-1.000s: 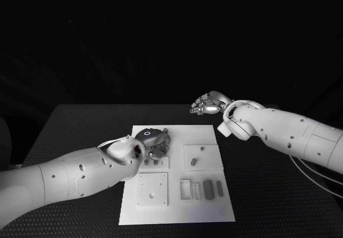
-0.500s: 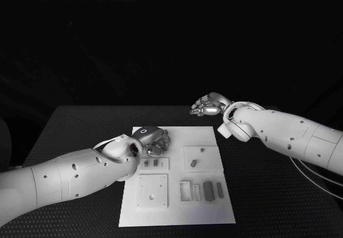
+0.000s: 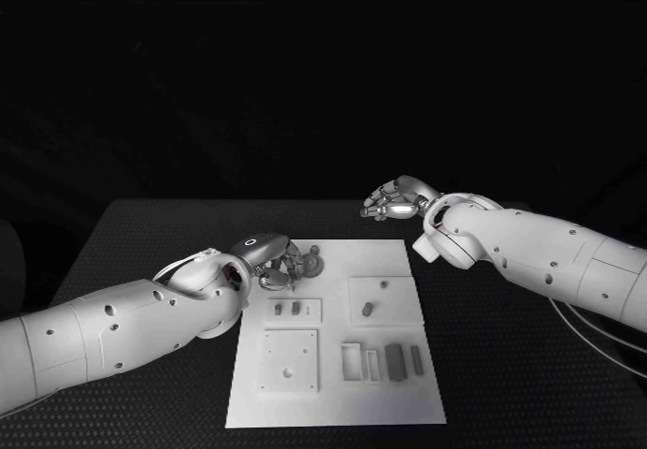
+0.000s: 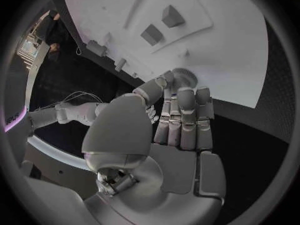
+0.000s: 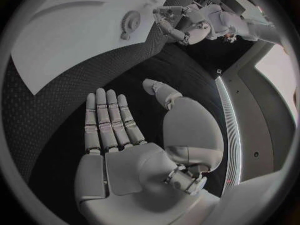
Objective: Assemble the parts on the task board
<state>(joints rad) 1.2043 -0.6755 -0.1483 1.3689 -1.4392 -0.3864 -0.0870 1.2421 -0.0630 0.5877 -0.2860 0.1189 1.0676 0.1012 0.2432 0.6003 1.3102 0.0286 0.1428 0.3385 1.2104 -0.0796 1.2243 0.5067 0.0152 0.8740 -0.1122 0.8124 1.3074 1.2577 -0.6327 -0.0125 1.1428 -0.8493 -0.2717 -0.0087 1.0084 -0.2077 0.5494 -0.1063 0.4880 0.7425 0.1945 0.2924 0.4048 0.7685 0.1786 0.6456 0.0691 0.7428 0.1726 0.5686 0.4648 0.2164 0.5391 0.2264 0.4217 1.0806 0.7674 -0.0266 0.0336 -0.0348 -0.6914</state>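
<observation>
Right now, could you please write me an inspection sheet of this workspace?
Surface: black table, with the white task board in its middle.
Job's things: a gear at the board's far left corner; small parts lie on the board.
Clutter: nothing seen.
Hands: left hand at the gear, hold cannot be told; right hand open over the table, empty.
Cables: a cable under the right arm.
Surroundings: dark backdrop, a light strip and lit room beyond.

Parts (image 3: 366, 305) lie on task board (image 3: 337, 393), seemingly in recesses.
</observation>
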